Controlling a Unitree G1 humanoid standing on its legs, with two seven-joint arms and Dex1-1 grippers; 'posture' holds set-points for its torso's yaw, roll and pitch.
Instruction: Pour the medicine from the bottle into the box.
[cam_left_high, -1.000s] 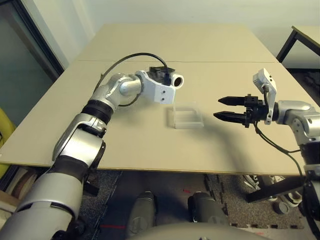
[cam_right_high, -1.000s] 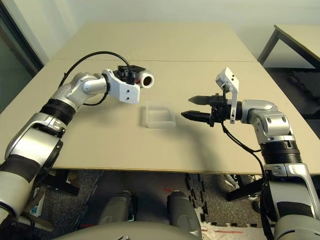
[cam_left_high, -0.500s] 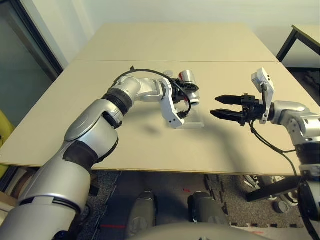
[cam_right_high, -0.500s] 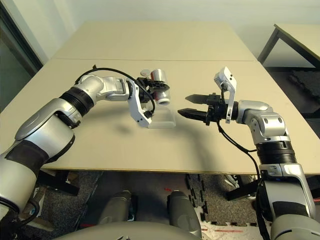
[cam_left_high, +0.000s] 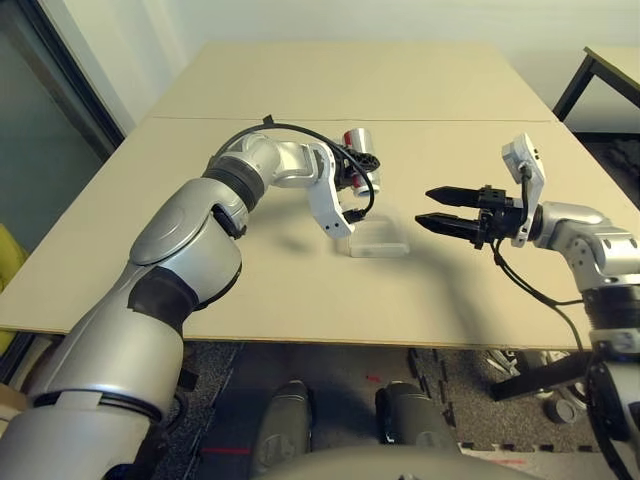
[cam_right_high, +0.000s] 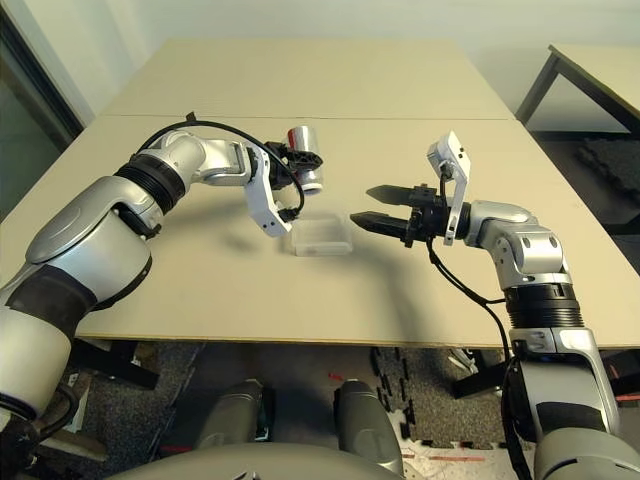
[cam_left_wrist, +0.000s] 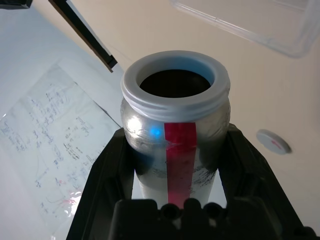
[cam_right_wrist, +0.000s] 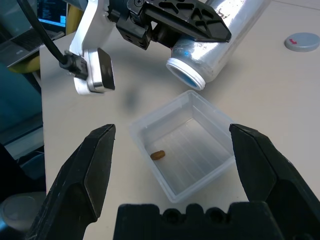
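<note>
My left gripper is shut on the bottle, a silvery cylinder with a red stripe. The bottle has no cap on and is tilted, its open white mouth aimed down toward the box from just beyond the far-left corner. The box is clear plastic, lies flat on the table and holds one small brown pill. My right gripper hovers open just right of the box, level with it, its fingers spread wide and holding nothing.
The loose grey cap with a red mark lies on the table beyond the bottle. A seam crosses the tan table behind the work area. Another table stands at the far right.
My left gripper swung the bottle over the box and tipped it mouth-down, then drew it back a little toward the far left. My right gripper edged slightly closer to the box.
</note>
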